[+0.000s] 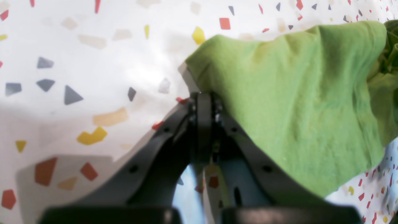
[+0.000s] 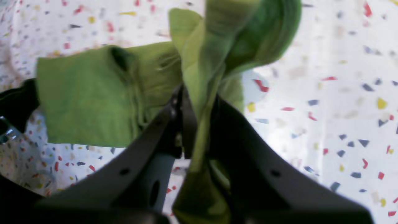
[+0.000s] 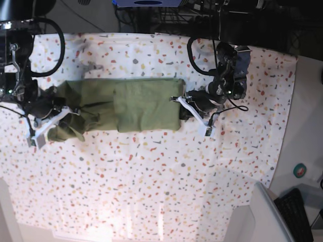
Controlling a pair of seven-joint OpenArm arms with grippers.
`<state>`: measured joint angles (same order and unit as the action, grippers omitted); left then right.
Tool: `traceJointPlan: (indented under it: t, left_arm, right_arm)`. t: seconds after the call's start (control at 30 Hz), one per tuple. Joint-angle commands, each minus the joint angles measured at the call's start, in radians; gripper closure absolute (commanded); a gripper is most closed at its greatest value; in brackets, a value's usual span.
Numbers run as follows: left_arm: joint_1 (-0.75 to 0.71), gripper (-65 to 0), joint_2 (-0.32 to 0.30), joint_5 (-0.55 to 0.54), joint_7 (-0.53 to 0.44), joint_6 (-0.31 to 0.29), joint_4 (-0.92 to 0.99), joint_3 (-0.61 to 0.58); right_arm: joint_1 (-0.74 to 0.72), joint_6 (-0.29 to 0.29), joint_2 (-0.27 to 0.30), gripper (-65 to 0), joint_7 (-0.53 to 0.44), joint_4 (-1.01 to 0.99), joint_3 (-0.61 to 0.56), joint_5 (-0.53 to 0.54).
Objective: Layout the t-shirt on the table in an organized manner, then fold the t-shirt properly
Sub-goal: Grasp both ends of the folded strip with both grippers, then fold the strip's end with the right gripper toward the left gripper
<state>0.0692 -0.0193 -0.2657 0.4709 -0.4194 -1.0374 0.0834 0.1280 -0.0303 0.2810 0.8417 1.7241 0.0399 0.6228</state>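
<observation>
The olive-green t-shirt (image 3: 136, 103) lies as a long folded band across the speckled table (image 3: 151, 191), stretched between my two grippers. My left gripper (image 3: 180, 107) is at the band's right end. In the left wrist view the left gripper (image 1: 203, 101) has its jaws closed at the shirt's edge (image 1: 295, 93), and cloth drapes over one finger. My right gripper (image 3: 65, 114) is at the bunched left end. In the right wrist view the right gripper (image 2: 199, 105) is shut on a twisted fold of the shirt (image 2: 87, 96), held above the cloth. The collar tag is hidden.
The table's right edge borders a plain grey-white surface (image 3: 308, 126) with a small teal round object (image 3: 301, 170) and a keyboard corner (image 3: 298, 207). Black cables (image 3: 199, 60) loop over the table's far side. Dark equipment stands beyond the far edge.
</observation>
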Motion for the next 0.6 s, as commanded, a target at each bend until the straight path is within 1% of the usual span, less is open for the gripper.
traceJointPlan:
  t: [0.0,0.03,0.1,0.17,0.37,0.43,0.57]
  left_arm:
    - [0.007,0.0,0.003,0.012,0.024,-0.002,-0.004,-0.003]
    - [0.007,0.0,0.003,0.012,0.024,-0.002,-0.004,-0.003]
    - [0.007,0.0,0.003,0.012,0.024,-0.002,-0.007,-0.003]
    - [0.007,0.0,0.002,0.012,0.024,-0.002,-0.008,-0.003]
    - [0.007,0.0,0.002,0.012,0.024,-0.002,-0.008,-0.004]
    - [0.007,0.0,0.002,0.012,0.024,-0.002,-0.010,-0.004]
    - [0.004,0.0,0.000,0.012,0.024,-0.002,-0.010,-0.004]
  right_arm:
    - [-0.015,-0.013,0.010,0.0,-0.008,0.026,-0.022,0.015]
    - [-0.021,-0.032,0.004,0.0,0.001,0.029,-0.042,0.015]
    - [-0.031,-0.066,-0.032,0.0,0.021,0.029,-0.074,0.015]
    - [-0.037,-0.079,-0.061,0.0,0.027,0.027,-0.100,0.012]
    - [-0.055,-0.081,-0.131,0.0,0.020,-0.002,-0.183,0.009]
    - [-0.069,-0.082,-0.141,0.0,0.020,-0.032,-0.203,0.009]
    - [-0.077,-0.082,-0.180,0.0,0.018,-0.055,-0.231,0.009]
